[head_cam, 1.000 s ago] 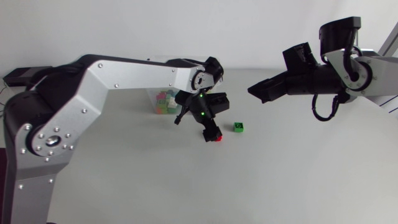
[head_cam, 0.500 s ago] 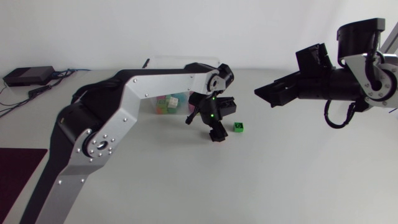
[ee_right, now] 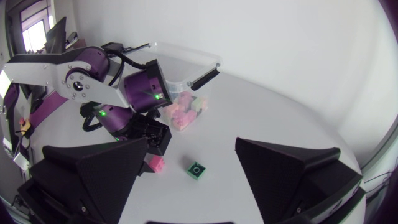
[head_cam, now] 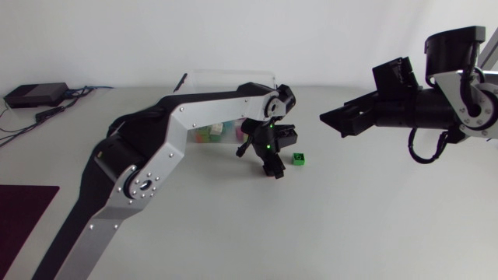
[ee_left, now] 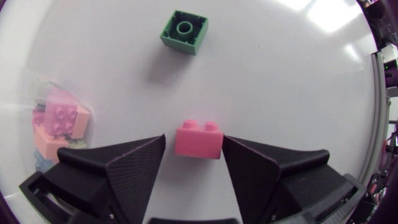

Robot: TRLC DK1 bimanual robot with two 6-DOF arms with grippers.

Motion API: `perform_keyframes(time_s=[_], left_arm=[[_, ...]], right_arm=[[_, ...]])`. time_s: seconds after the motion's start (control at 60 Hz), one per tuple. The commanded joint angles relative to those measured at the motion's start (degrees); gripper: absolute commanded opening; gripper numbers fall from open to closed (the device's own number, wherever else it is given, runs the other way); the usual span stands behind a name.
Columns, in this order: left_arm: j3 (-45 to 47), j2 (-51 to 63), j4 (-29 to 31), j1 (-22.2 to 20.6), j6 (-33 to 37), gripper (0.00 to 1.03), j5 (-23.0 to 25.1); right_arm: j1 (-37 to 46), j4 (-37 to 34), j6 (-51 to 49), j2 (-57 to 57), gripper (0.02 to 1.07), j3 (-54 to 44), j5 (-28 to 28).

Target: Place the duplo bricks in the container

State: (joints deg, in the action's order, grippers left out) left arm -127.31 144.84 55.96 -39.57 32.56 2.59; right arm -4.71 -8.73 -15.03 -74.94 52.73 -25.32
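Left gripper [ee_left: 194, 140], standing open astride the pink duplo brick [ee_left: 199, 142] without clamping it: brick is sitting roughly centred, so closing should grip it cleanly.

This looks like a robot lab. A left arm [head_cam: 194, 109] and a right arm [head_cam: 420, 109] hang over a plain white table [head_cam: 350, 225].

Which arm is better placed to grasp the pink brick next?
Left. The left gripper is down at the table with the pink brick between its open fingers, so it probably only needs to close. The right gripper hangs open above the table, away from the brick.
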Motion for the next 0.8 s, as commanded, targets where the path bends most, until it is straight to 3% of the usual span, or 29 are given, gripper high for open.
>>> perform_keyframes(time_s=[0.0,0.1,0.183,0.383,0.6,0.783], left_arm=[[-2.60,2.21,1.25,-0.51,-1.18,0.53,-0.39],[-2.60,2.47,1.25,-0.59,-1.27,0.38,-0.39],[-1.98,2.03,1.43,-0.77,-1.09,0.35,-0.30],[3.73,-4.56,-0.59,-0.42,-1.18,0.33,1.28],[17.27,-19.06,-5.52,1.25,-2.67,0.33,2.60],[25.53,-30.84,-8.24,4.06,-4.61,0.33,3.03]], right_arm=[[0.58,0.03,-0.97,0.67,1.03,-1.84,-0.25],[0.67,0.03,-1.32,0.41,1.03,-2.10,-0.34],[0.76,0.03,-1.50,0.14,1.02,-2.10,-0.25],[0.32,-1.29,-0.79,-3.99,1.02,0.44,3.88],[-1.44,-1.90,2.28,-9.09,1.02,2.55,8.97],[-5.66,-2.87,4.48,-14.71,1.02,4.22,16.71]])
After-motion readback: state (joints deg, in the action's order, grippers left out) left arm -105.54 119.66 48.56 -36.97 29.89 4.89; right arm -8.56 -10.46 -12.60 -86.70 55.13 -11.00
